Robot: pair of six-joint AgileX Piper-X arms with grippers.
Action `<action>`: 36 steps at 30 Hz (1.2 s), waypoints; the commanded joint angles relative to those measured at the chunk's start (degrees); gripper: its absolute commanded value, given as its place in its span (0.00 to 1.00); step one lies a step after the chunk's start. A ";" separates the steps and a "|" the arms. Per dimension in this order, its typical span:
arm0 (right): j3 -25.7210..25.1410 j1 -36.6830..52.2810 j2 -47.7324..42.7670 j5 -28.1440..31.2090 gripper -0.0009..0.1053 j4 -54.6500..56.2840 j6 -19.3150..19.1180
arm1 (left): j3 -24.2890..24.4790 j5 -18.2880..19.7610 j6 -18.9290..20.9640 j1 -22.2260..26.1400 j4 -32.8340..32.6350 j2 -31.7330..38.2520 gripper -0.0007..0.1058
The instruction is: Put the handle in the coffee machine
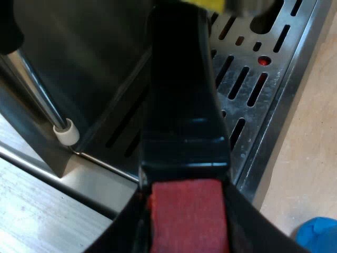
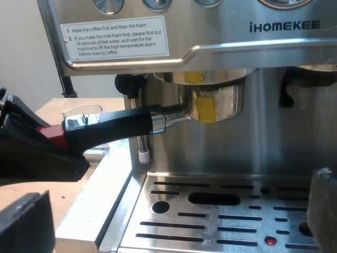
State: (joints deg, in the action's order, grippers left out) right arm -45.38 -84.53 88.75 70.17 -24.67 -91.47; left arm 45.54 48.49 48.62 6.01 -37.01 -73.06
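The metal holder (image 2: 213, 100) sits up in the espresso machine's (image 2: 284, 26) front socket, yellow marks on holder and socket nearly in line. Its dark handle (image 2: 113, 129) sticks out level and ends in red (image 1: 188, 213). My left gripper (image 1: 189, 224) is shut on that red end, one black finger on each side, and it shows as a black mass (image 2: 31, 150) at the handle's tip. My right gripper (image 2: 174, 221) stands open in front of the drip tray (image 2: 221, 221), holding nothing.
The slotted metal drip tray (image 1: 253, 79) lies under the handle. A steam wand with a white tip (image 1: 66, 132) hangs beside the holder. A clear measuring glass (image 2: 83, 112) stands behind the handle. Something blue (image 1: 318, 234) rests on the wooden table by the tray.
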 commanded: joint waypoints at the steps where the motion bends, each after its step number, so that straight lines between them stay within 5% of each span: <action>1: -0.08 0.36 -0.19 0.23 0.99 -0.76 -0.71 | 0.77 2.81 1.01 0.02 0.69 0.71 0.01; 30: -0.08 0.36 -0.19 0.23 0.99 -0.76 -0.71 | 0.77 4.22 2.52 2.69 1.75 5.88 0.01; 36: -0.08 0.36 -0.19 0.23 0.99 -0.76 -0.71 | 0.77 11.03 3.91 4.21 1.45 5.88 0.01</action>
State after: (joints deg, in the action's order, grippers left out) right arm -45.38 -84.53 88.75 70.17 -24.67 -91.47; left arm 44.89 51.05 51.03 9.47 -39.04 -68.78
